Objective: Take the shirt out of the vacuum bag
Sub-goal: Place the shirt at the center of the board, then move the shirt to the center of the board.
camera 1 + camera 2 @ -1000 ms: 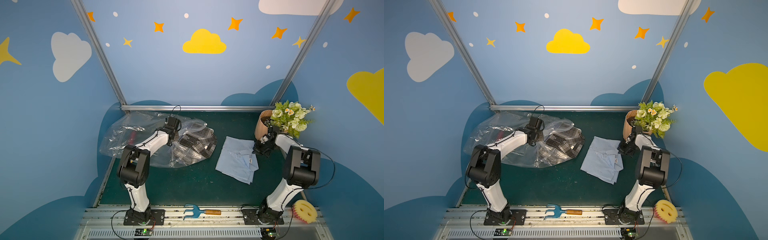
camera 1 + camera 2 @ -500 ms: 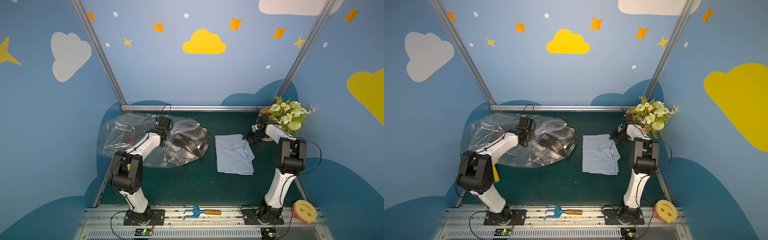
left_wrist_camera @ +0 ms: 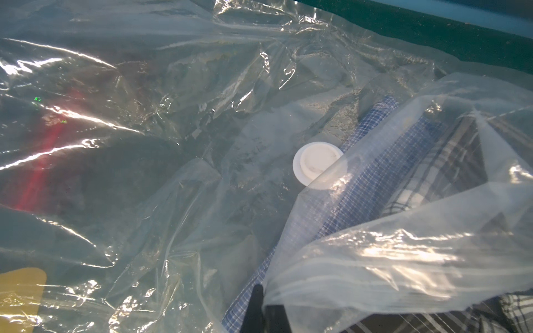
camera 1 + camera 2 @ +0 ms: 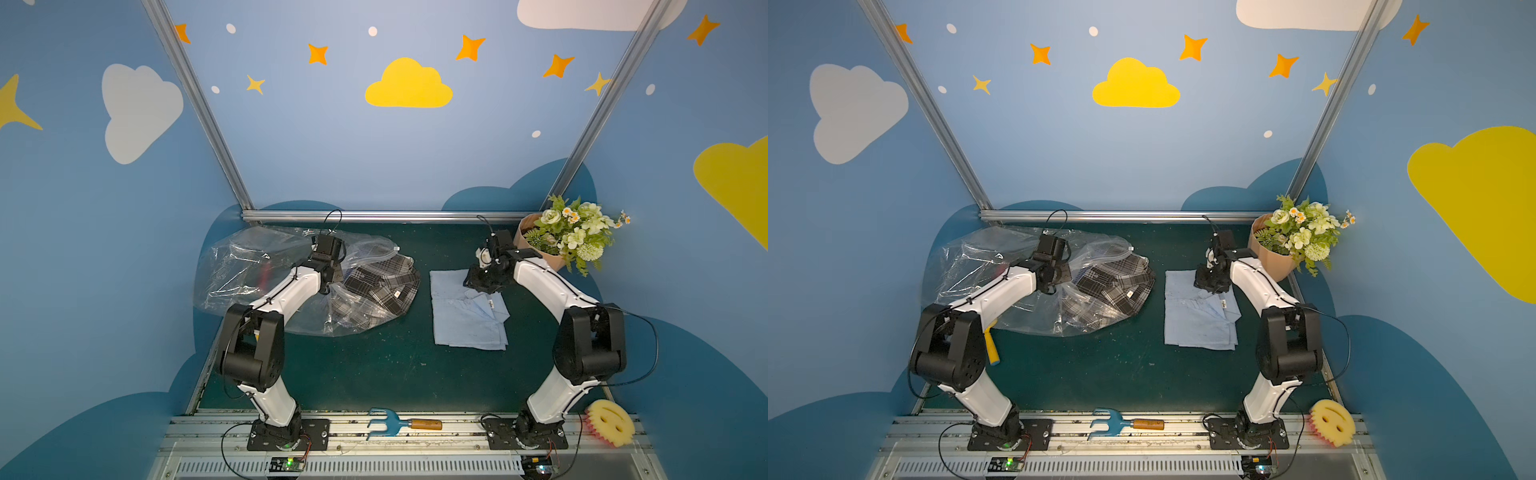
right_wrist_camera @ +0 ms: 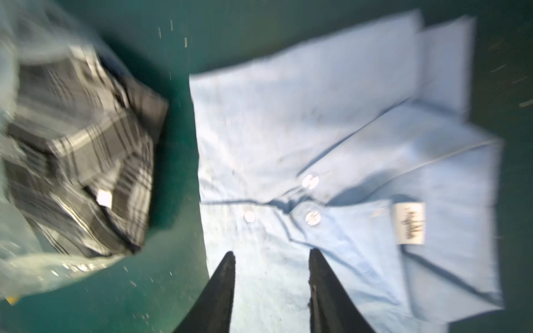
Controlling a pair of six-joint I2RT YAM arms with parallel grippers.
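Right gripper [image 5: 271, 253]: jaws apart, nothing between them, hanging just over the light blue shirt [image 4: 465, 316]. That shirt lies folded on the green mat [image 4: 374, 365], right of centre in both top views, fully clear of the vacuum bag [image 4: 249, 274] with a strip of bare mat between them.

Left gripper [image 3: 259, 302]: fingers together, apparently pinching the bag's film at its open lip. The film rises to the fingertips, so I read it as holding the mouth open.

The bag sits left of centre toward the back wall, with its valve [image 3: 315, 163] facing up. A plaid shirt [image 4: 386, 282] is half out of the mouth and a blue-check fabric [image 3: 375, 173] is inside.

My read: extraction of the blue shirt is done and it has been let go. What's left is adjusting the shirt, retracting the arms and releasing the bag, unless the plaid one counts too.
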